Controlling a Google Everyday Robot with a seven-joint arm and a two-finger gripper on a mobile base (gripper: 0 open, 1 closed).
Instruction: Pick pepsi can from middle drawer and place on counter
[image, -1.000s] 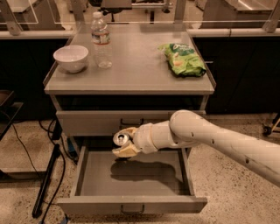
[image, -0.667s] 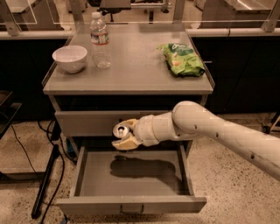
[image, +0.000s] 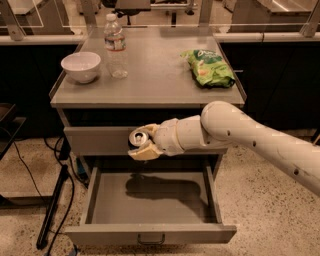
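Observation:
My gripper (image: 141, 141) is shut on the pepsi can (image: 137, 138), whose silver top with pull tab faces the camera. The can hangs in front of the closed upper drawer front, above the open middle drawer (image: 150, 205). The drawer tray below is bare, with the arm's shadow across it. The counter (image: 155, 75) is the grey cabinet top just above and behind the gripper. My white arm reaches in from the right.
On the counter stand a white bowl (image: 81, 65) at the left, a clear water bottle (image: 116, 46) beside it and a green chip bag (image: 208, 66) at the right. A dark stand and cables (image: 52, 200) sit on the floor left of the cabinet.
The gripper has lifted the can slightly higher, away from the drawer, and drifted a little left.

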